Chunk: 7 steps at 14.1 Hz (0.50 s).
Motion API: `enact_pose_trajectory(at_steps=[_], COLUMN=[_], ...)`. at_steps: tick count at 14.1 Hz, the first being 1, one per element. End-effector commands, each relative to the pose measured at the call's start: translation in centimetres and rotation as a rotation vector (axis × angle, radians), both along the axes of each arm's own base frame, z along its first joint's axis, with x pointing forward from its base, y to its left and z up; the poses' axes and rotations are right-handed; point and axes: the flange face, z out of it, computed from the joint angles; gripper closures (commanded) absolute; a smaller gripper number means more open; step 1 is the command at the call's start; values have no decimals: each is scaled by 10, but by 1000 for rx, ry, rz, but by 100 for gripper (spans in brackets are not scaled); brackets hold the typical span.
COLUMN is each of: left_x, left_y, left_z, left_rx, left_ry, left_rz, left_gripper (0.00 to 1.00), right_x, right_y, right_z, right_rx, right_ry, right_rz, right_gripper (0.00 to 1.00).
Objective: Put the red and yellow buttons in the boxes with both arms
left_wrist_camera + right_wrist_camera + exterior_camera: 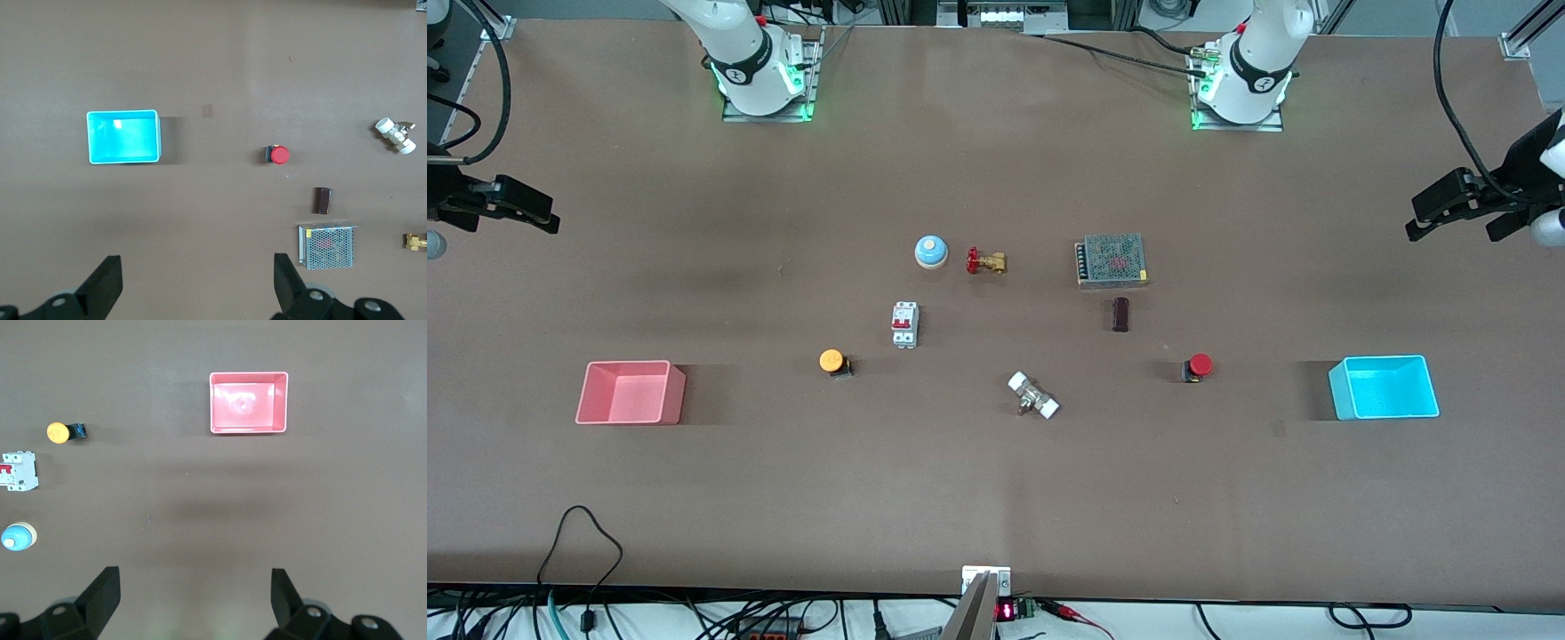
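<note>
Front view gives you the whole table [996, 498] at once, which neither wrist camera does. You see the yellow button [834, 362] lying toward the right arm's end, between the pink-red box [631, 392] and the white breaker [904, 324], and the red button [1197, 366] toward the left arm's end, between the cyan box [1384, 388] and a white-capped fitting [1033, 396]. Both buttons rest on the bare table, well apart from their nearest boxes, and both boxes hold nothing. Only this view shows you the blue-domed bell [931, 252] just beside the brass valve [986, 261], with the mesh-topped power supply [1112, 260] and a small dark block [1120, 314] toward the left arm's end.

Left wrist view shows you what the front camera hides: the left gripper [195, 287] has its fingers spread wide with nothing between them, looking down on the cyan box [124, 137] and red button [279, 155]. Right wrist view does the same for the right gripper [193, 600], fingers wide apart and bare, above the pink-red box [248, 403] and yellow button [59, 432].

Both arms wait, raised out at their own ends of the table.
</note>
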Motion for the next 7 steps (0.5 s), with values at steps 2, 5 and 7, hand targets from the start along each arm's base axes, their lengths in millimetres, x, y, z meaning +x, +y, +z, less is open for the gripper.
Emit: enact_pose_trajectory(at_steps=[2,5,7], left_x=[2,4,9], left_y=[-3,-7,-12], left_z=[6,-1,-14], left_rx=[-24,-52,-59], left_ry=[-6,7,30], left_rz=[-8,1,-6], left_gripper=[0,0,0], right_x=[-10,-8,-2], right_y=[1,1,1], right_z=[3,0,-9], right_rx=[20,20,16], right_ry=[-4,-2,7], right_rz=[-5,-6,-6], right_gripper=[0,0,0])
